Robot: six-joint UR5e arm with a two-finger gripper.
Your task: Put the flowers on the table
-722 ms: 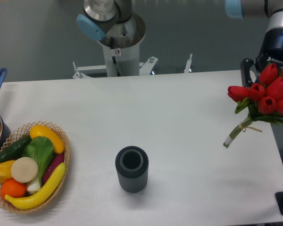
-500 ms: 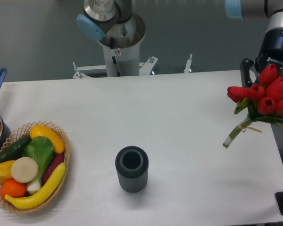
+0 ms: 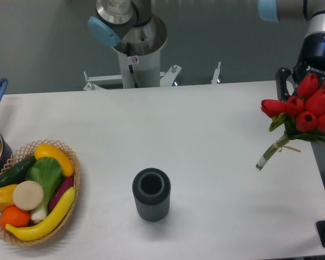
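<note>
Hanging over the right edge of the table (image 3: 206, 124), the flowers (image 3: 306, 111) tilt with red heads up by the gripper (image 3: 299, 81) and pale tied stems slanting down-left, their tips well above the matte white top. The gripper is holding them. Likely light, limp and easily crushed, they are best taken at the tied stems; elsewhere stand a ribbed dark cup (image 3: 151, 194) and a woven basket (image 3: 74, 176) of glossy toy produce.

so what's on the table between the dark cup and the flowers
Nothing: in the fixed camera view the table is bare white surface from the dark cup across to the flowers, whose stem ends point down toward it.
</note>
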